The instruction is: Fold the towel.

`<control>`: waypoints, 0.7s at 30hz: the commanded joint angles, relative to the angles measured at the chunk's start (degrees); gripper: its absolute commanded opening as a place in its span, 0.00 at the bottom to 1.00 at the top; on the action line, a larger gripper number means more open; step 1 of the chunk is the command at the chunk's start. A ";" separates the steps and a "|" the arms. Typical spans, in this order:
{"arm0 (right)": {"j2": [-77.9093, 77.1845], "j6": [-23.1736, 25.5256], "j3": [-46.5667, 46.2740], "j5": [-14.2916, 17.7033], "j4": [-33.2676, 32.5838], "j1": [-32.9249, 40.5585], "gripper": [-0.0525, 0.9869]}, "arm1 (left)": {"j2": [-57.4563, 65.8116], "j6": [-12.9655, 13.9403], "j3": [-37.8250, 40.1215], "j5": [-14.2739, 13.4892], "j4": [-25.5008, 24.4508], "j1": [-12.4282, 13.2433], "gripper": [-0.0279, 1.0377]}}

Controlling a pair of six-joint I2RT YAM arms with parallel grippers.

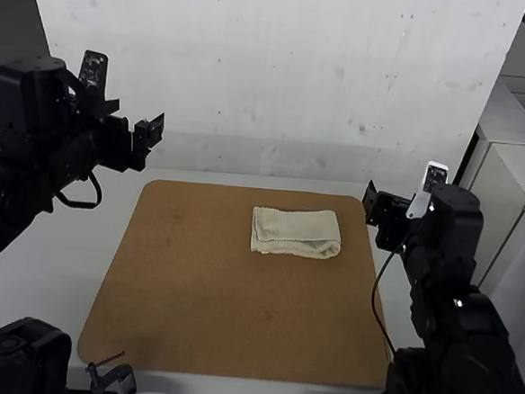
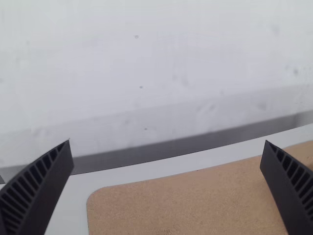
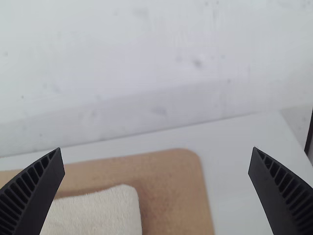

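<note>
A folded cream cloth towel [image 1: 298, 236] lies on a brown rectangular board [image 1: 193, 291] atop the white surface [image 1: 74, 256]; an upright white panel [image 1: 271, 80] stands behind. Black left hand [image 1: 154, 130] and black right hand [image 1: 369, 197] gape wide.

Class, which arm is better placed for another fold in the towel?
Probably the right: the right gripper, open, is nearer the folded towel on the right half of the board. The left gripper, also open, is farther off.
</note>
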 commanded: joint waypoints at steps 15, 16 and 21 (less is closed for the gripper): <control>-15.46 -3.32 -3.84 -0.33 -1.56 -3.46 0.98 | -13.30 0.78 -0.23 -3.94 -5.89 3.95 0.94; -15.46 -3.50 -3.84 -0.33 -1.47 -3.46 0.98 | -14.53 0.87 -0.23 -4.03 -6.41 5.44 0.94; -15.46 -3.50 -5.25 -0.42 0.11 -3.46 0.98 | -23.05 -0.18 -0.67 -3.15 -9.40 12.65 0.94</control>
